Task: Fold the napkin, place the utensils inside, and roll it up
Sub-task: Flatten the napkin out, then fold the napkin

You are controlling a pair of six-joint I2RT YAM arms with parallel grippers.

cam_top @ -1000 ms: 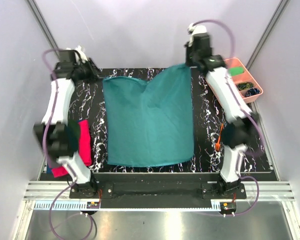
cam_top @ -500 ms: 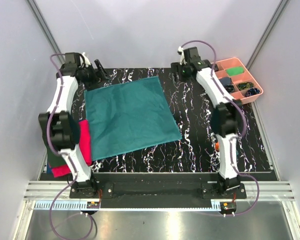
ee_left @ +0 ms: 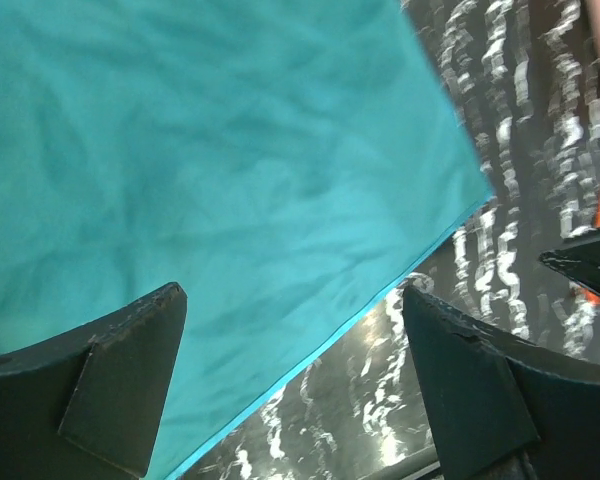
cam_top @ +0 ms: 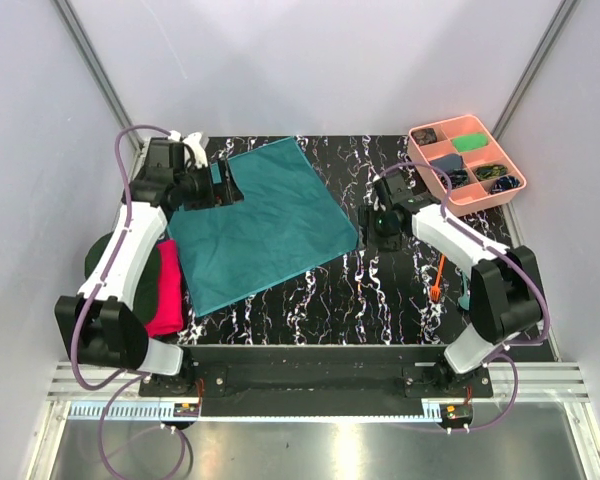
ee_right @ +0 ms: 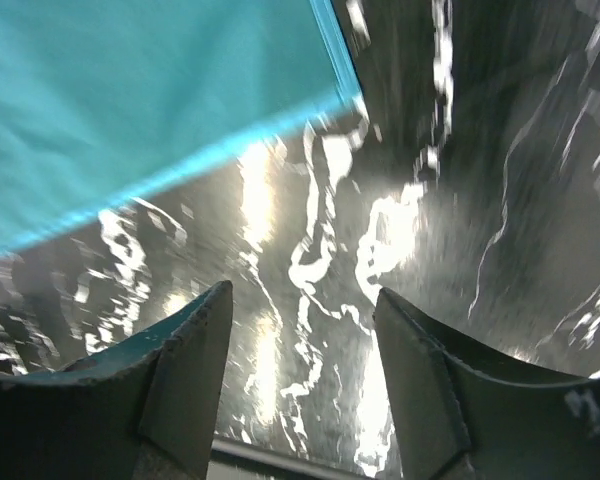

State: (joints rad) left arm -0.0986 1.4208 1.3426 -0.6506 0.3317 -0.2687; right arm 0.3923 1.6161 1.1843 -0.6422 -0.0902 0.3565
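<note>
your top view hangs above and behind the near edge of the worktop (cam_top: 380, 290), looking steeply down on all of it. your left wrist view sits close over the napkin (ee_left: 210, 180), your right wrist view close over bare worktop; both share the napkin's corner nearest the right edge.

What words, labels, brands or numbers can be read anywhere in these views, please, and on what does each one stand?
No text can be read in any view.
Pale strip on the front rail: fine ruler-like ticks, too small to read.
Small orange tags by the arm bases: too small to read.
Napkin, pink tray and marbled mat: no print visible.
</note>
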